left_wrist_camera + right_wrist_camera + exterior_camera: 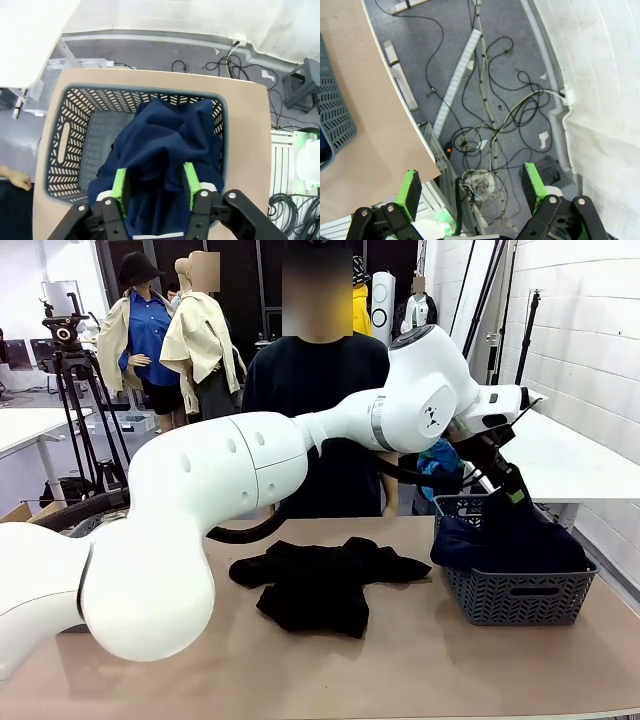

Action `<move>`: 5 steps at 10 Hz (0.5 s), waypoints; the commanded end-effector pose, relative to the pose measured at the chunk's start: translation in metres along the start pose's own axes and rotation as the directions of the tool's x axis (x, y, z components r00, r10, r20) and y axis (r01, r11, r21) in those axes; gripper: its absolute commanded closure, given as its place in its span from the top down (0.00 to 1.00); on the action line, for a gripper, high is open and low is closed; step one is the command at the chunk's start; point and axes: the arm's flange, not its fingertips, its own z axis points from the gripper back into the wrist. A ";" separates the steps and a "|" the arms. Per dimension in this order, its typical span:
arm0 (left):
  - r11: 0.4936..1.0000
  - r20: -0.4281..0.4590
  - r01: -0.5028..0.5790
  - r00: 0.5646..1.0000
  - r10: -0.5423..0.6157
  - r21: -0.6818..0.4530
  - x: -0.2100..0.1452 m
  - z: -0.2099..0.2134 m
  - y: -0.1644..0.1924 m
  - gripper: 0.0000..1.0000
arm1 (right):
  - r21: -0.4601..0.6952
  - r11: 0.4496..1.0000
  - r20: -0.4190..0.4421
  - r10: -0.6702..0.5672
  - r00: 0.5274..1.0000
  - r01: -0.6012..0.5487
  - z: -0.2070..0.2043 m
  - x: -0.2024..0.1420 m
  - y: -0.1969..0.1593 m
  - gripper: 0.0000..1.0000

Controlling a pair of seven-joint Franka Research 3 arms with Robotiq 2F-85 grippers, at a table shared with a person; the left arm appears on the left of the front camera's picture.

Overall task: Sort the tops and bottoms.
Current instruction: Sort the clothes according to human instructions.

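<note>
Left gripper (152, 187) over the grey basket (65, 140) at the table's 3 o'clock side, fingers partly apart, navy bottoms (160, 145) bunched between the green pads (120, 184); whether gripped, cannot tell. Black garment (320, 580) lying at table centre. Right gripper (472, 187) past the table edge (395, 115), above floor cables (490, 125), fingers wide apart, holding nothing.

Navy bottoms (165, 145) heaped in grey basket (75, 107); black top (325, 580) crumpled on table (400, 670).
</note>
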 end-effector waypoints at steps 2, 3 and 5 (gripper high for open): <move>0.997 -0.002 0.033 0.999 -0.033 0.068 0.028 0.019 0.004 1.00 | -0.004 1.000 0.000 0.002 1.000 -0.002 0.000 0.002 0.000 1.00; 0.997 0.015 0.044 0.999 -0.045 0.067 0.030 0.027 0.001 1.00 | -0.004 1.000 0.000 0.002 1.000 -0.002 0.000 0.002 0.000 1.00; 0.996 0.024 0.083 0.996 -0.084 0.040 0.020 0.071 -0.011 1.00 | -0.004 1.000 0.000 0.002 1.000 -0.002 0.000 0.002 0.000 1.00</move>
